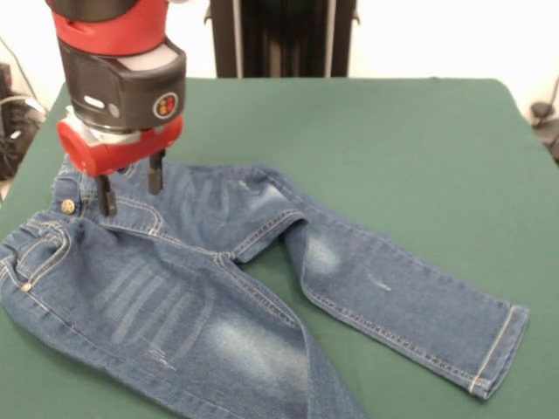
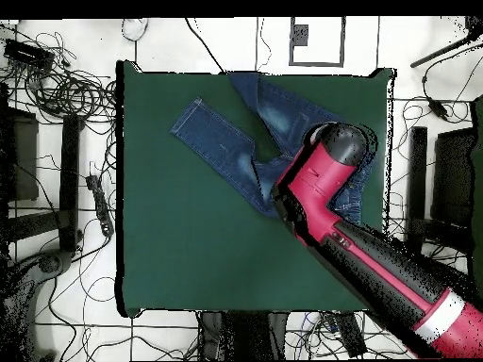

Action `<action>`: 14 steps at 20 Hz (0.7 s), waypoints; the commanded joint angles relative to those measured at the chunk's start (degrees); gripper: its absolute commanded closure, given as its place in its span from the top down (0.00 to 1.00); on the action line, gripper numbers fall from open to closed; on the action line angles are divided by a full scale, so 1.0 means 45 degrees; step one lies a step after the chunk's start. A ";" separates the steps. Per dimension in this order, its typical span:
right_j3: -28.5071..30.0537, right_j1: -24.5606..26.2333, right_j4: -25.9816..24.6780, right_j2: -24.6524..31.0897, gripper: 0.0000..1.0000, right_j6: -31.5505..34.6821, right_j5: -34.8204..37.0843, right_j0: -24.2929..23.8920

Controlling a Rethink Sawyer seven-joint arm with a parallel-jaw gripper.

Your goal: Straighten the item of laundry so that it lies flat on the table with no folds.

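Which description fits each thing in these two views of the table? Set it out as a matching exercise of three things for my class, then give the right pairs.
Things
1. jeans
2. table
3. gripper

Descriptions
A. dark green, its top mostly bare
B. open, above the waistband near the brass button
C. blue denim, legs spread apart in a V

Pairs: 1-C, 2-A, 3-B
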 commanded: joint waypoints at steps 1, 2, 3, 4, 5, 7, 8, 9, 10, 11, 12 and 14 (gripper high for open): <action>0.0825 0.0681 0.0689 -0.1236 1.00 -0.1902 0.1035 0.0834; 0.0799 0.0725 0.0665 -0.1257 1.00 -0.1952 0.1050 0.0830; 0.0793 0.0774 0.0558 -0.1318 1.00 -0.1958 0.1109 0.0835; 0.0809 0.0780 0.0439 -0.1380 1.00 -0.1937 0.1159 0.0842; 0.0855 0.0718 0.0514 -0.1340 1.00 -0.1976 0.1149 0.0816; 0.0972 0.0528 0.0723 -0.1228 1.00 -0.2117 0.1085 0.0740; 0.1044 0.0418 0.0828 -0.1166 1.00 -0.2185 0.1060 0.0696; 0.1109 0.0300 0.0946 -0.1106 1.00 -0.2260 0.1014 0.0658; 0.1222 0.0145 0.1111 -0.1013 1.00 -0.2316 0.0990 0.0600; 0.1377 -0.0081 0.1281 -0.0930 1.00 -0.2307 0.0964 0.0559; 0.1531 -0.0308 0.1450 -0.0847 1.00 -0.2297 0.0939 0.0518; 0.1795 -0.0665 0.1774 -0.0690 1.00 -0.2328 0.0931 0.0418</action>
